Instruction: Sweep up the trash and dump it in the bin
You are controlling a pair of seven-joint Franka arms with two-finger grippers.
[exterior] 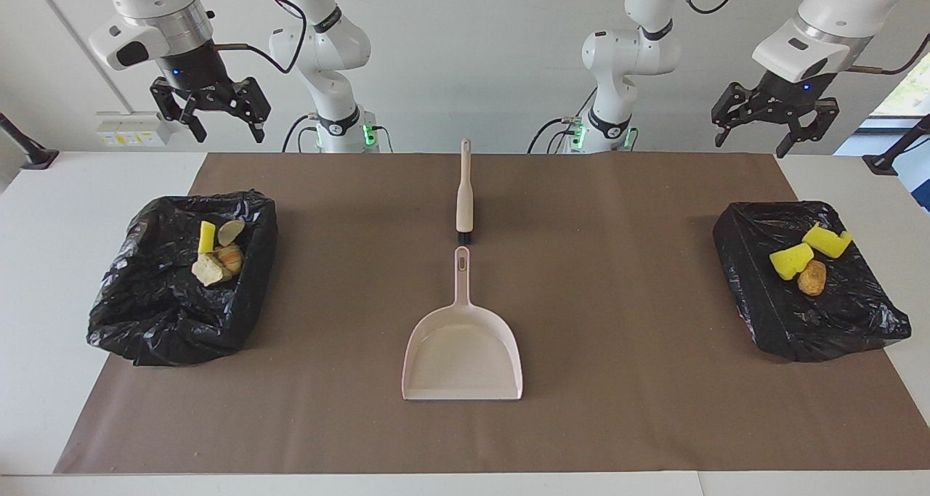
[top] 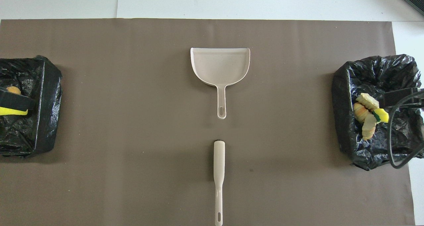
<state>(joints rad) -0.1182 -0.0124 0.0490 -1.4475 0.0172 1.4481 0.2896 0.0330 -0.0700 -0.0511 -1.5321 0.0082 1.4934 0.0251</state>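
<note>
The trash lies in two bins lined with black bags. Several yellow, beige and brown scraps lie in the bin at the right arm's end. Two yellow sponge pieces and a brown chunk lie in the bin at the left arm's end. The pale dustpan lies flat mid-table. The beige brush lies in line with it, nearer to the robots. My right gripper and left gripper hang open and empty, high up by their bins.
A brown mat covers most of the white table. One dark finger of the left gripper and one finger of the right gripper with its cable show over the bins from above. No scraps lie on the mat.
</note>
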